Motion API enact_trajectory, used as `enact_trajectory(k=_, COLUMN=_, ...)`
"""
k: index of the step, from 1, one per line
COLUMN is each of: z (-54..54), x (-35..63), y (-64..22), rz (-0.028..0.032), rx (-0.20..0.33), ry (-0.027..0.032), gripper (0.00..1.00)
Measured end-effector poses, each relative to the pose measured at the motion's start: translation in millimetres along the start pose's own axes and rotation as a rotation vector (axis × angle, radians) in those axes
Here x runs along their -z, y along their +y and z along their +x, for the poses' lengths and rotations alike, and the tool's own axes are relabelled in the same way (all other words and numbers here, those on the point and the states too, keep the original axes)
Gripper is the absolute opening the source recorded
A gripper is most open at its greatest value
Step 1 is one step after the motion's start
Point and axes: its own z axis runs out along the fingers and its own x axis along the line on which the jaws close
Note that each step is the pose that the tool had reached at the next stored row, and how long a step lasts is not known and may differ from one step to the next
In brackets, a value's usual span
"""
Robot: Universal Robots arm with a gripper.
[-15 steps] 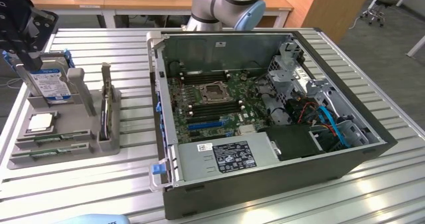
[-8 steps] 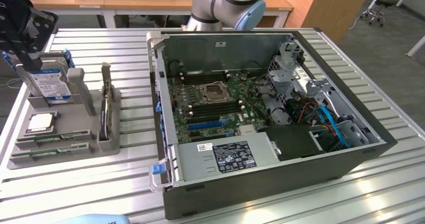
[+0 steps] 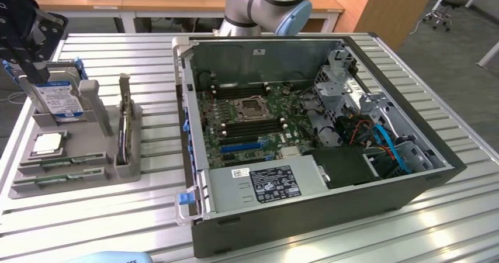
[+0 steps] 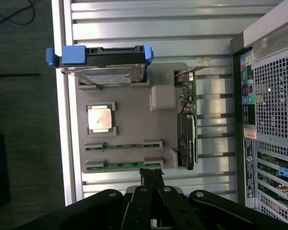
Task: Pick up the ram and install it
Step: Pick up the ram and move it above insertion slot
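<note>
**Gripper** (image 4: 152,173) — fingers (image 4: 145,182) pressed together, nothing btwn them, nothing held. Hangs over the grey tray (image 4: 134,120), tips clear of it. In the exterior view its black body is cut off by the frame's left edge.

**Ram** (image 4: 124,165) — green stick standing on its long edge in its tray slot, the one closer to the fingertips. Both ends sit in grey clips; chips too small to make out.

**Second ram stick** (image 4: 124,145) — parallel, just beside the first, btwn it and the processor chip (image 4: 100,118).

**Hard drive** (image 4: 103,72) — upright in a blue-ended bracket. Its top is partly behind the gripper in the exterior view.

**Expansion card** (image 4: 187,129) — standing on edge at the tray side toward the PC case (image 3: 312,128); detail unclear.

**PC case** — open, on the slatted tabletop (image 3: 421,70), to the exterior view's right of the tray. Motherboard (image 3: 226,134) visible w/ dark memory slots either side of the socket; can't tell whether any is filled.

**Robot arm** (image 3: 265,6) — behind the case, cut off by the frame's top.
</note>
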Motion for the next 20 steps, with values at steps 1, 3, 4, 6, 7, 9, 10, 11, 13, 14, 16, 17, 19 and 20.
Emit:
enact_trajectory(k=1, z=0.0, x=0.0, y=0.0, rz=0.0000, rx=0.000, ry=0.0000, gripper=0.10)
enact_trajectory(k=3, z=0.0, x=0.0, y=0.0, rz=-0.0002, rx=0.009, ry=0.0005, gripper=0.10)
enact_trajectory(k=4, z=0.1, x=0.0, y=0.0, rz=-0.0004, rx=0.018, ry=0.0009, gripper=0.10)
enact_trajectory(k=6, z=0.0, x=0.1, y=0.0, rz=-0.0008, rx=0.040, ry=0.0019, gripper=0.10)
enact_trajectory(k=7, z=0.0, x=0.0, y=0.0, rz=-0.0012, rx=0.052, ry=0.0024, gripper=0.10)
enact_trajectory(k=9, z=0.0, x=0.0, y=0.0, rz=-0.0018, rx=0.080, ry=0.0037, gripper=0.10)
enact_trajectory(k=10, z=0.0, x=0.0, y=0.0, rz=-0.0022, rx=0.096, ry=0.0044, gripper=0.10)
enact_trajectory(k=11, z=0.0, x=0.0, y=0.0, rz=-0.0026, rx=0.112, ry=0.0051, gripper=0.10)
enact_trajectory(k=13, z=0.0, x=-0.1, y=0.0, rz=-0.0034, rx=0.147, ry=0.0066, gripper=0.10)
enact_trajectory(k=14, z=0.0, x=-0.1, y=0.0, rz=-0.0039, rx=0.165, ry=0.0075, gripper=0.10)
enact_trajectory(k=16, z=0.0, x=-0.3, y=0.0, rz=-0.0047, rx=0.202, ry=0.0091, gripper=0.10)
enact_trajectory(k=17, z=0.0, x=-0.3, y=0.0, rz=-0.0052, rx=0.220, ry=0.0100, gripper=0.10)
enact_trajectory(k=19, z=0.0, x=-0.4, y=0.0, rz=-0.0060, rx=0.256, ry=0.0116, gripper=0.10)
enact_trajectory(k=20, z=0.0, x=-0.4, y=0.0, rz=-0.0064, rx=0.274, ry=0.0124, gripper=0.10)
